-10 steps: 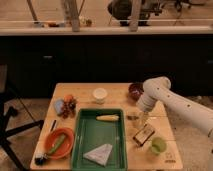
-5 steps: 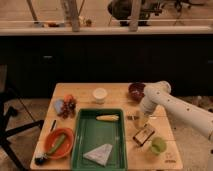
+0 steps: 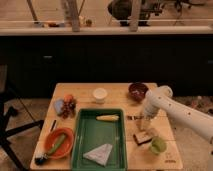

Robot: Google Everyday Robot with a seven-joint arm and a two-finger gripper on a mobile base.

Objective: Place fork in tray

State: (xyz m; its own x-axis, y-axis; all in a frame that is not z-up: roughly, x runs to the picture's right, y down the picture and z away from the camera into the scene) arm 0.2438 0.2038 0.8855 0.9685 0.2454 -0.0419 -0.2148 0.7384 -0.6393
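Note:
The deep-green tray lies at the front middle of the wooden table, with a corn cob and a white napkin in it. A small thin piece that looks like the fork lies on the table just off the tray's right rim. My gripper hangs from the white arm, pointing down at the table close to the right of the fork. Whether it touches the fork I cannot tell.
An orange bowl with a green item sits left of the tray, a thin dark stick above it. Fruit, a white cup and a dark red bowl stand behind. A brown block and green cup are front right.
The arm has come lower, bringing my gripper down toward the table beside the tray's right rim. The brown block has turned a little; nothing else on the table has moved.

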